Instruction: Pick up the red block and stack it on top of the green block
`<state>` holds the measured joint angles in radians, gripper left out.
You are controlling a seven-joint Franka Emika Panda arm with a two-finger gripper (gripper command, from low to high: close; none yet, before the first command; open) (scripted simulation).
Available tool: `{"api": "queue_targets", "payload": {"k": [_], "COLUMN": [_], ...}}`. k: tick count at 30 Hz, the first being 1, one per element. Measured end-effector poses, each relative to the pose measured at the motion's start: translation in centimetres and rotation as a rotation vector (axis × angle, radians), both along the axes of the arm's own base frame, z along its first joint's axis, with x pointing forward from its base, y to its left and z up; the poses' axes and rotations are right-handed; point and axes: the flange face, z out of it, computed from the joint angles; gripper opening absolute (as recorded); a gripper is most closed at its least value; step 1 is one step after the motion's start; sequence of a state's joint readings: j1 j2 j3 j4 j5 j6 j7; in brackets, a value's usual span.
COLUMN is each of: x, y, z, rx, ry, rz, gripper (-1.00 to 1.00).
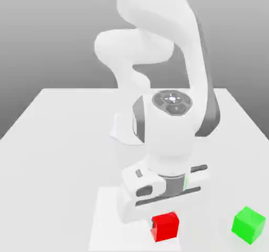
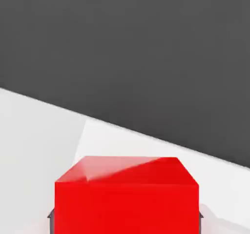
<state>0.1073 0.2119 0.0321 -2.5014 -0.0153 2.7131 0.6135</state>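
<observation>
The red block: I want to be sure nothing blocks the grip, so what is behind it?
Behind the red block, the exterior view shows the gripper's white hand just above and beyond it. Whatever the block itself covers cannot be seen.

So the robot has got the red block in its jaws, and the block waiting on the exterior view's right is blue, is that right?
Nearly! The waiting block is green, not blue, as the exterior view shows. The rest is right: the red block is in the robot's jaws, and the other block is on the exterior view's right.
</observation>
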Motion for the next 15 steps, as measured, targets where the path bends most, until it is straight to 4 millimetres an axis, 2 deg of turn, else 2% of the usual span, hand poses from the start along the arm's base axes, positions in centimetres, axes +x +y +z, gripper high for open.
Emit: {"api": "queue_targets", "payload": {"k": [4, 7, 8, 9, 11, 12, 15], "x": [-0.1, -1.3, -1.7, -2.0, -2.3, -2.4, -2.4], "y": [8.5, 15.2, 17.5, 18.7, 19.7, 19.8, 19.8], "z": [2.1, 3.3, 3.0, 2.1, -0.5, -1.5, -1.5], "rx": [0.002, 0.002, 0.001, 0.0, 0.0, 0.0, 0.0], "ry": [0.003, 0.003, 0.002, 0.001, 0.001, 0.001, 0.001], "rz": [0.332, 0.592, 0.679, 0.727, 0.764, 0.77, 0.77], "gripper": [-1.0, -1.0, -1.0, -1.0, -1.0, 1.0, 1.0]}}
